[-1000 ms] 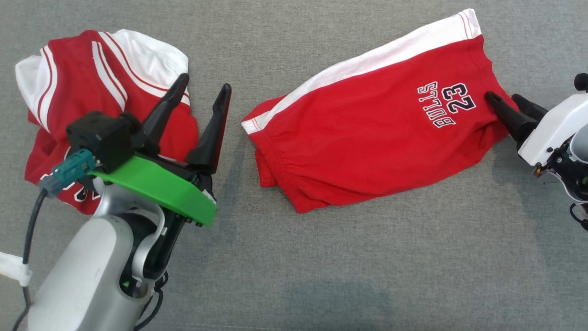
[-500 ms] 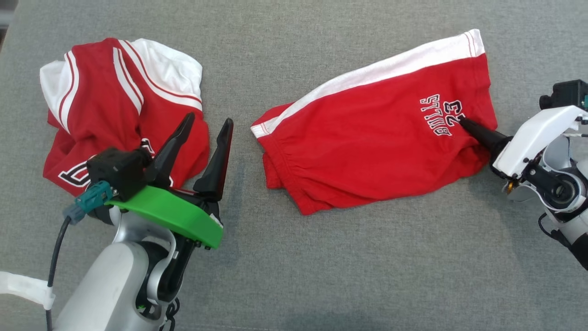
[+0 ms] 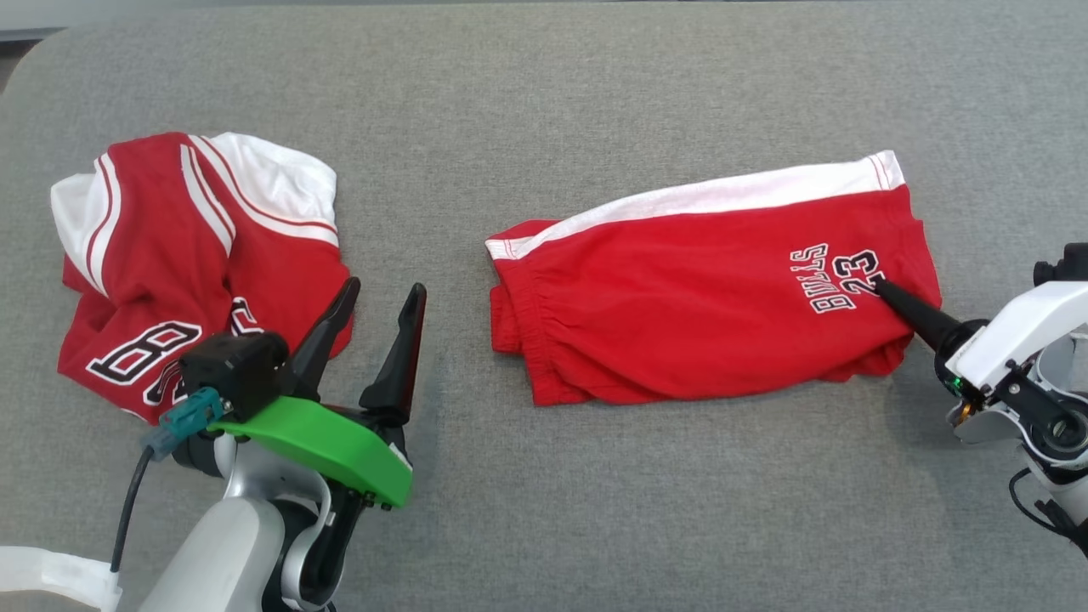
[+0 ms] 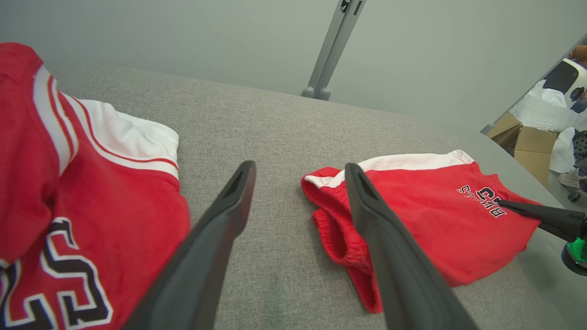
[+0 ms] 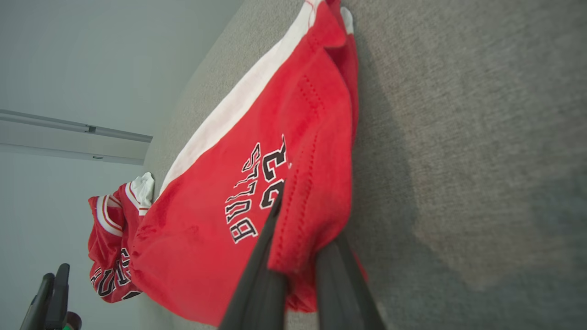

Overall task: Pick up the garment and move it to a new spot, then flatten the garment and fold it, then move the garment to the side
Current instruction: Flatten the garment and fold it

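Swung round from a slant to lie almost level across the grey cloth-covered table (image 3: 595,510), the red shorts (image 3: 680,323) now have their white side stripe running along the far edge and their waistband pointing left. The head camera has also shifted over the same second, so part of that change is the view's own. The clearer difference is at the right gripper (image 3: 888,293). Its two dark fingers were spread at the leg hem a second ago and have since closed on it. In the right wrist view, one finger lies on top of the cloth beside the "BULLS 23" print, and the other is tucked under the folded hem.

The shorts sit right of centre on the table, mostly flat, with some bunching at the waistband and near the pinched hem. A crumpled red-and-white jersey (image 3: 195,255) lies well apart at the left. The left gripper (image 3: 384,291) hovers near the jersey's near-right edge with its fingers spread and nothing between them.

With the hem clamped, the pick-up appears to be under way and the shorts look ready to be lifted or dragged to a new spot. Flattening, folding and setting aside are all still to come. Held by one corner, the cloth is likely to trail and crease.
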